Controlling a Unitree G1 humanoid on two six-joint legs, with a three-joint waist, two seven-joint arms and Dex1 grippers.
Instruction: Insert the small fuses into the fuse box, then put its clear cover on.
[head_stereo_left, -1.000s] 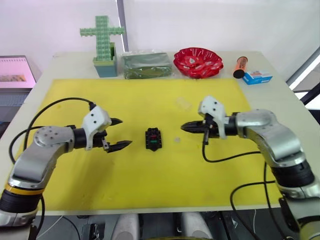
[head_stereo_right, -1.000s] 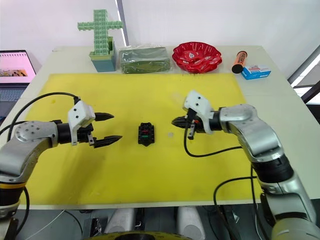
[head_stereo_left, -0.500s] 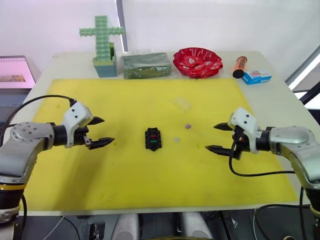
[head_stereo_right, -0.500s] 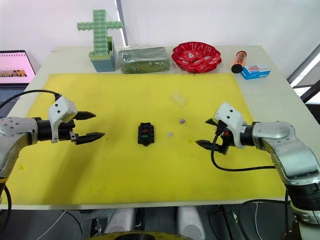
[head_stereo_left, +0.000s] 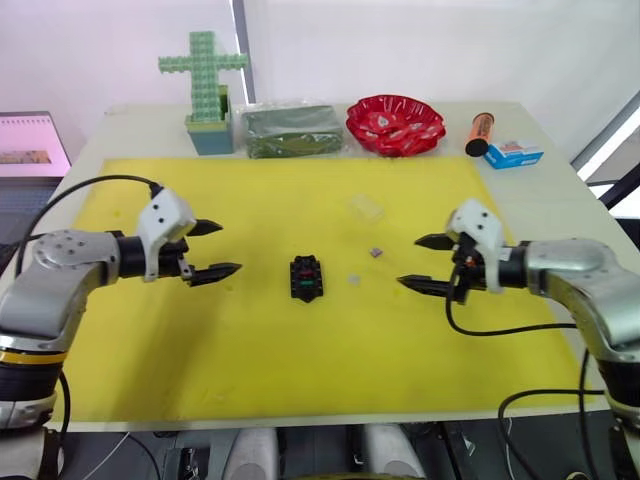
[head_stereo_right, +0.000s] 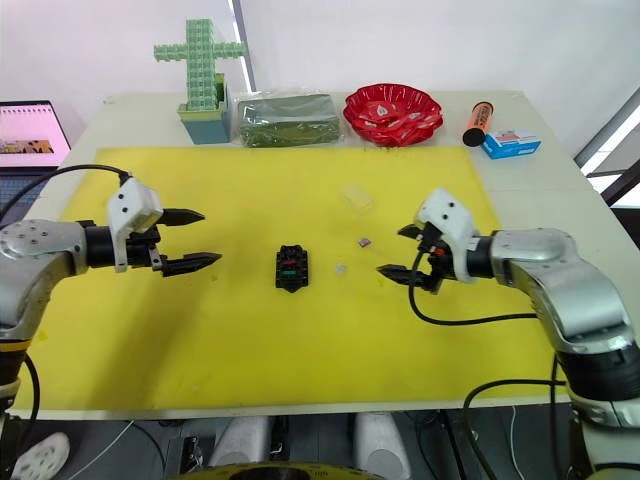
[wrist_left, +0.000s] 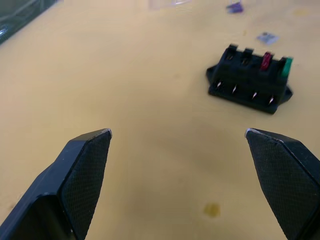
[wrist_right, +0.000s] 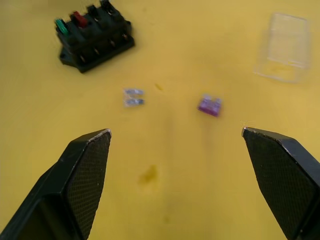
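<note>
The fuse box (head_stereo_left: 307, 277) is a small black block in the middle of the big yellow mat (head_stereo_left: 300, 370); a red fuse (wrist_left: 266, 59) and a green fuse (wrist_left: 286, 64) stand in its slots at one end, and the other slots look dark.

The worktop (head_stereo_left: 560, 190) is pale and holds everything; the yellow mat covers most of it.

Along the far edge, from 11 o'clock to 2 o'clock of the fuse box, stand a green block cross (head_stereo_left: 205, 85), a clear bag of green stuff (head_stereo_left: 292, 130), a red bowl (head_stereo_left: 396, 123), an orange tube (head_stereo_left: 480, 133) and a blue-white carton (head_stereo_left: 513, 153).

The left tool (head_stereo_left: 213, 250) hangs over the mat at 9 o'clock of the fuse box, well apart from it; its two black fingers are spread wide and hold nothing.

The right tool (head_stereo_left: 427, 264) hangs over the mat at 3 o'clock of the fuse box, also apart from it; its fingers are spread wide too, with nothing between them.

The clear cover (head_stereo_left: 366, 208) lies on the mat at 1 o'clock of the fuse box, apart from it; it is faint to see.

A purple fuse (head_stereo_left: 376, 253) lies on the mat at 2 o'clock of the fuse box; a pale grey fuse (head_stereo_left: 353, 279) lies at 3 o'clock, near the box; both are loose on the mat, between the box and the right tool.
</note>
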